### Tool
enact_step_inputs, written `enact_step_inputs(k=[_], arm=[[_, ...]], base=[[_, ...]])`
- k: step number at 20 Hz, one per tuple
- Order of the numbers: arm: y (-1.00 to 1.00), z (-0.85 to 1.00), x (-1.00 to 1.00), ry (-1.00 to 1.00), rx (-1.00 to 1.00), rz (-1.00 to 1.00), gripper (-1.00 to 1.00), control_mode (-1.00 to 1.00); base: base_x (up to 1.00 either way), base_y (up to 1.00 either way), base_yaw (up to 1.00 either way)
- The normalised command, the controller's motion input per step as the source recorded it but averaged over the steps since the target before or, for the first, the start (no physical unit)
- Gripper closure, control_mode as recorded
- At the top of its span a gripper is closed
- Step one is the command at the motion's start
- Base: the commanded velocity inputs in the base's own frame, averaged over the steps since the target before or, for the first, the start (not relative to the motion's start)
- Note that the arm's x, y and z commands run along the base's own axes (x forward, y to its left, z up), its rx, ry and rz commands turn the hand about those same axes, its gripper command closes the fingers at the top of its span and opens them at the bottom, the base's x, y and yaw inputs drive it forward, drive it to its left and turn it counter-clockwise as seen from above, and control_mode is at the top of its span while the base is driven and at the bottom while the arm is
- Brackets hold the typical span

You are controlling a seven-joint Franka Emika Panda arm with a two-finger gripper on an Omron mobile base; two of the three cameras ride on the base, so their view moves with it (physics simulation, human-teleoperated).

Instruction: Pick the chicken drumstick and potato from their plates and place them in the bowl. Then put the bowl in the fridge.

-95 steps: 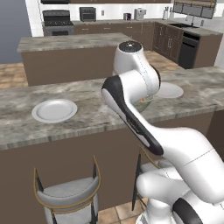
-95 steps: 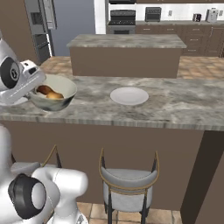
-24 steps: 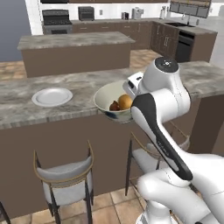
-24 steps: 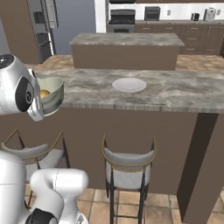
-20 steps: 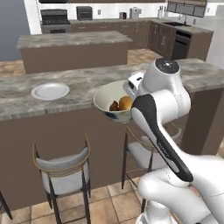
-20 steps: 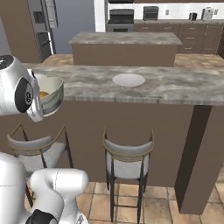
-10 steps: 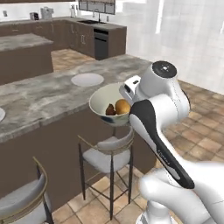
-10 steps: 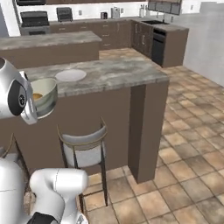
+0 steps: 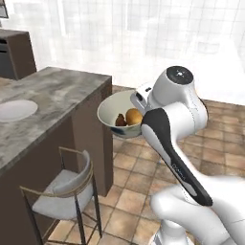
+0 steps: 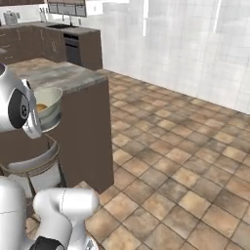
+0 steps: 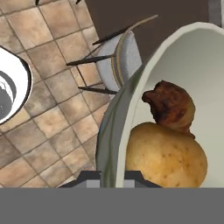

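Round, deep, cream-white bowl (image 9: 116,115): held aloft off the end of the grey stone worktop (image 9: 52,93), at the white arm's wrist. Inside it: dark brown chicken drumstick (image 9: 120,120), touching a golden-orange potato (image 9: 134,116) on its right. Flat white plate (image 9: 16,110): on the worktop, far left. Grey-seated stool (image 9: 62,191): below, on tan tiled floor (image 9: 136,177).

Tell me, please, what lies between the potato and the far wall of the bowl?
The chicken drumstick lies there, resting against the potato inside the bowl, as the hand view shows.
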Motion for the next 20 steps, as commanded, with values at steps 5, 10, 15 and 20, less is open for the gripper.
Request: enact_step_inputs(k=[5,10,15,20], arm=[[0.0,0.0,0.0,0.0,0.0,0.0,1.0,1.0],[0.0,0.0,0.0,0.0,0.0,0.0,1.0,1.0],[0.0,0.0,0.0,0.0,0.0,0.0,1.0,1.0],[0.0,0.0,0.0,0.0,0.0,0.0,1.0,1.0]], base=[[0.04,-0.18,-0.76],[0.28,-0.08,-0.62],[0.73,0.07,-0.34],[0.9,0.33,-0.13]])
